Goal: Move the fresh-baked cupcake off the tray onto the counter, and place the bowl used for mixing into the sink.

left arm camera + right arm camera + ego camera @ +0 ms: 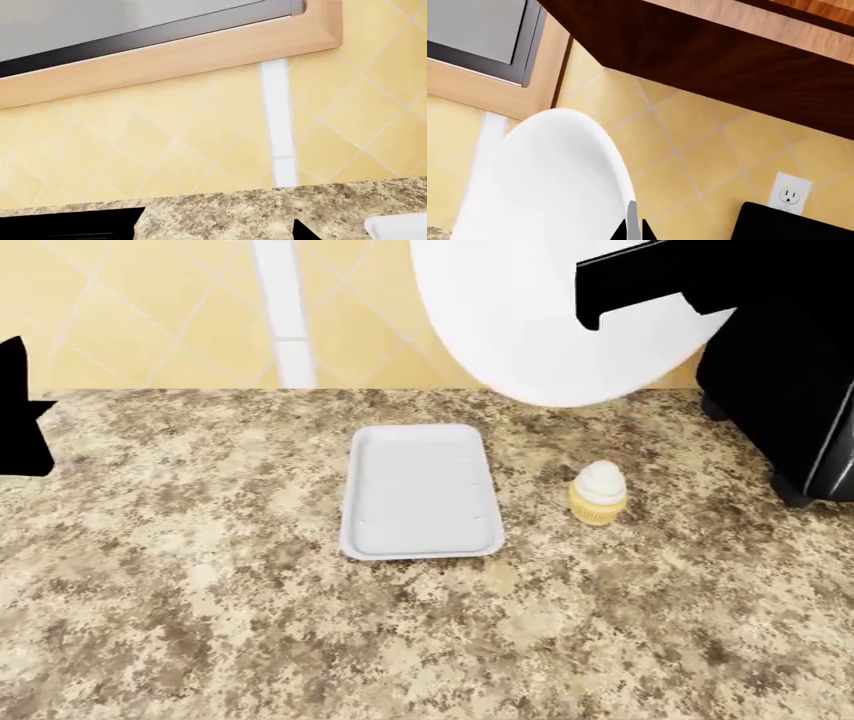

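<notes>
**Bowl's up in the air, cupcake's on the granite**

The right gripper [627, 285] has the bowl [534, 330] lifted and tipped on edge above the back of the counter [200, 590]; in the right wrist view its fingers pinch the rim. The cupcake [598, 493] stands upright on the counter just beside the empty tray [419, 490], not touching it. The left gripper [20, 405] is only a black sliver at the edge, so I can't tell how far apart its fingers are.
</notes>
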Robot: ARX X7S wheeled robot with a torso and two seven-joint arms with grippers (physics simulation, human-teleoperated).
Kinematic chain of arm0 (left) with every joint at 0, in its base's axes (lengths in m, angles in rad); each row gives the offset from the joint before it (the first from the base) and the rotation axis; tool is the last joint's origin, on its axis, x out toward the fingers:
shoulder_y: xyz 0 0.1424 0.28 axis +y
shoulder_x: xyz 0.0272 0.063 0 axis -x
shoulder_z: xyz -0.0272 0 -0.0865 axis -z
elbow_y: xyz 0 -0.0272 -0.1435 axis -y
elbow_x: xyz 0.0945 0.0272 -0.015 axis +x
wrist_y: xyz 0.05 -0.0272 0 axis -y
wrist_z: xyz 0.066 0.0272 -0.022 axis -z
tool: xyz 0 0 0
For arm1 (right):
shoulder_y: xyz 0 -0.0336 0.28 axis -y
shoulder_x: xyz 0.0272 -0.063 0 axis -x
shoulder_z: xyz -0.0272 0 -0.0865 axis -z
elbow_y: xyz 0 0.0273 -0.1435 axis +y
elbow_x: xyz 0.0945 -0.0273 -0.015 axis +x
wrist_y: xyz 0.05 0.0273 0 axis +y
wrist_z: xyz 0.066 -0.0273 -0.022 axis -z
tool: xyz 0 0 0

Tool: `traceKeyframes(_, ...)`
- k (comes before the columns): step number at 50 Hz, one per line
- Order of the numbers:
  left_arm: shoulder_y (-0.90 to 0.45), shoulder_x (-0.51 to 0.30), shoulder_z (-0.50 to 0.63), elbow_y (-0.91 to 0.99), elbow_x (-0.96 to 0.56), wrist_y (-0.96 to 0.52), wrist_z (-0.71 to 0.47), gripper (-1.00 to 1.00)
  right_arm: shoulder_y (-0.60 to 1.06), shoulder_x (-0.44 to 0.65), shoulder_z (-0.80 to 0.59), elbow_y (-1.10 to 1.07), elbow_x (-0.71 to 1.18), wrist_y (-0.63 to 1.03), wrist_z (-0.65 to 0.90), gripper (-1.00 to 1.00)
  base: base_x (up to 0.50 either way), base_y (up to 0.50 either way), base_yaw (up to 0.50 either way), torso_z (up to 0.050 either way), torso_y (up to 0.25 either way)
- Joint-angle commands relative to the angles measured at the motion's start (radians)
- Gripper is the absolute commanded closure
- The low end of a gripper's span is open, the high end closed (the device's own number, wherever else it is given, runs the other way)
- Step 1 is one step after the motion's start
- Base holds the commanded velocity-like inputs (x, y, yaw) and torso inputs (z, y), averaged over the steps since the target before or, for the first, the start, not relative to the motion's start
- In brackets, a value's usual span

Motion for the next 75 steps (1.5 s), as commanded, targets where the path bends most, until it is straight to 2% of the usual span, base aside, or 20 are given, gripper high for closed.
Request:
traceKeyframes(1,0.018,-0.021,-0.014,0.003,0.000,0.019,0.009,-1.00,-0.020,0.004,-0.003,-0.011,-0.031,0.009,0.005,1.00,0.08,0.50,0.00,0.000,0.000)
traceKeyframes(39,0.078,-0.048,-0.033,0.012,0.017,0.060,0.027,-1.00,-0.062,0.001,0.004,-0.028,-0.068,0.004,-0.015,1.00,0.08,0.50,0.00,0.000,0.000)
traceKeyframes(63,0.068,-0.028,-0.040,-0.001,0.015,0.034,0.019,-1.00,-0.082,0.001,0.007,-0.034,-0.081,0.004,-0.021,1.00,0.08,0.50,0.00,0.000,0.001)
traceKeyframes(75,0.116,-0.060,-0.052,0.014,0.028,0.080,0.039,-1.00,-0.093,0.002,0.009,-0.039,-0.090,0.001,-0.024,1.00,0.09,0.50,0.00,0.000,0.000)
